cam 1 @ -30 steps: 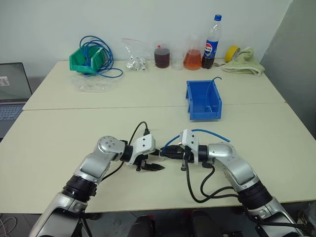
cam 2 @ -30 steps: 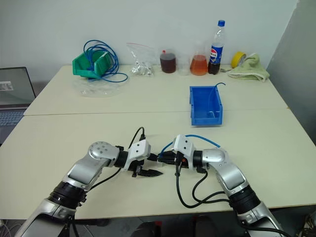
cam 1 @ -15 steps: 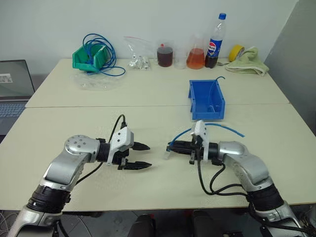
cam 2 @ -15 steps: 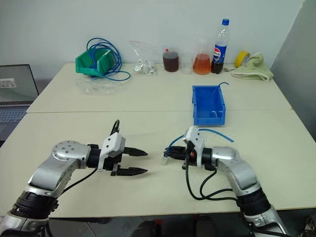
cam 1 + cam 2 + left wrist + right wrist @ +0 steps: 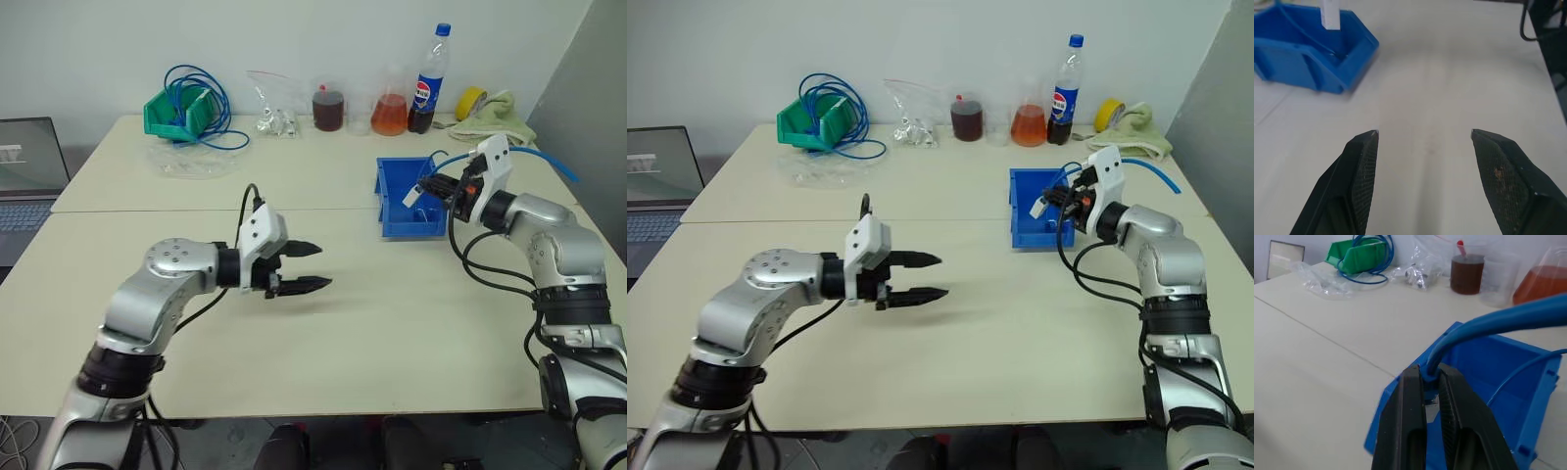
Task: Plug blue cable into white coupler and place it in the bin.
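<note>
Right gripper [image 5: 428, 188] clamps the blue cable [image 5: 1484, 323] over the bin [image 5: 405, 221] — white coupler [image 5: 413, 197] at its tips. Left gripper [image 5: 315, 266] hangs spread and empty above the cream table [image 5: 392, 323], a white wall [image 5: 98, 49] beyond.

Our left arm reaches in from the left, bent at the elbow, and its left gripper [image 5: 306, 267] hangs level above the bench, pointing to our right with its two black fingers [image 5: 1362, 161] spread well apart and nothing between them. Our right arm is lifted, forearm raised, and the right gripper [image 5: 431, 190] points left with its fingers [image 5: 1409, 417] pressed together.
</note>
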`<state>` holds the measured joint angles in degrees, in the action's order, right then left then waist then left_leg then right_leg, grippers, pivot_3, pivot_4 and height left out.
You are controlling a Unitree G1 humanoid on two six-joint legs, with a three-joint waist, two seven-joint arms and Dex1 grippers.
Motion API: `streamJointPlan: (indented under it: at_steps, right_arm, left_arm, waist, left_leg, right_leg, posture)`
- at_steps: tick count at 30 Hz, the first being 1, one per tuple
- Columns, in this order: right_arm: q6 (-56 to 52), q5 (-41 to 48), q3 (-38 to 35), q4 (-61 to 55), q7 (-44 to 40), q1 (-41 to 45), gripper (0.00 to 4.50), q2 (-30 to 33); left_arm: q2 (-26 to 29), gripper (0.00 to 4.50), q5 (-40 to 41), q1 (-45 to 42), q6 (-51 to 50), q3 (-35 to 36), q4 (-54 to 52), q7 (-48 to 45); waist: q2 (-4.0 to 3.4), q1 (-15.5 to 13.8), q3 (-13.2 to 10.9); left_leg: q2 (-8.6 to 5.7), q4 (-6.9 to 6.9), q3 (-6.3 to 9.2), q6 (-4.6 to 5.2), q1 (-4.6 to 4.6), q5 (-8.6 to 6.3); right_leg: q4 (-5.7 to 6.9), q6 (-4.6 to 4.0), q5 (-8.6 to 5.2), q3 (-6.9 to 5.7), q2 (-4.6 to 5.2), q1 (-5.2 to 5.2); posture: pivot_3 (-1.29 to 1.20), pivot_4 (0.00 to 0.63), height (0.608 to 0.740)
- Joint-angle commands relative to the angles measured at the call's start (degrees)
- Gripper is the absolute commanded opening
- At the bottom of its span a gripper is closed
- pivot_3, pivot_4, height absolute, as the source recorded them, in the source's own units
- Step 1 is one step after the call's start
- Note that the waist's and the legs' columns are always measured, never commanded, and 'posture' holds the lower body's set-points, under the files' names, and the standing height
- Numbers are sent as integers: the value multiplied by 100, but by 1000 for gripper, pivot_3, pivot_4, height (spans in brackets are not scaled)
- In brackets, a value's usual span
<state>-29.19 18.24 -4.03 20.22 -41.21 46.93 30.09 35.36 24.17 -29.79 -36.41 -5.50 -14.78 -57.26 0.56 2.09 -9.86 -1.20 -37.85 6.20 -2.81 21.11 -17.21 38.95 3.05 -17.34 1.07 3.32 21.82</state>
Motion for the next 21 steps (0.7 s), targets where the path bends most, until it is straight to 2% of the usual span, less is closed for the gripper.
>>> streamJointPlan:
  at_steps: [1,5,10,11,16,21]
  right_arm:
    - [388,-191,50,434,-102,250,92,-3]
    - [535,-289,96,770,-130,443,92,-68]
    - [735,-515,273,1459,-342,828,92,-126]
    - [745,-572,338,1660,-430,945,791,-125]
    - [982,-940,618,2782,-838,1542,2013,-93]
    - [1536,-1232,515,3897,-492,2225,3113,-58]
  left_arm:
    - [-214,3135,-91,-217,-212,65,-119,599]
    - [-695,3135,-169,-427,-507,32,-440,1424]
    - [-798,3135,-163,-302,-604,-139,-673,1576]
    - [-801,3135,-173,-283,-589,-171,-682,1590]
    - [-804,3135,-151,-280,-592,-226,-711,1637]
    - [-764,3135,-146,-272,-601,-281,-755,1647]
  waist:
    - [0,8,0]
    - [0,41,0]
    - [0,64,0]
    - [0,72,0]
    - [0,96,0]
    - [-1,111,0]
  left_leg:
    - [-1,1,-1,-5,3,3]
    - [-8,-17,-2,-20,67,11]
    - [-13,-19,-1,-21,67,12]
    - [-13,-19,-2,-21,67,12]
    - [-13,-19,-5,-22,66,13]
    - [-14,-18,-6,-23,67,13]
  right_leg:
    - [-1,0,0,2,2,5]
    - [3,1,1,1,17,57]
    - [2,1,1,-1,25,55]
    - [2,1,1,-1,25,55]
    - [2,1,1,-5,23,53]
    - [-1,1,1,-3,25,53]
  posture:
    - [0,150,740]
    - [0,150,740]
    - [0,150,740]
    - [0,150,740]
    - [0,150,740]
    - [0,150,740]
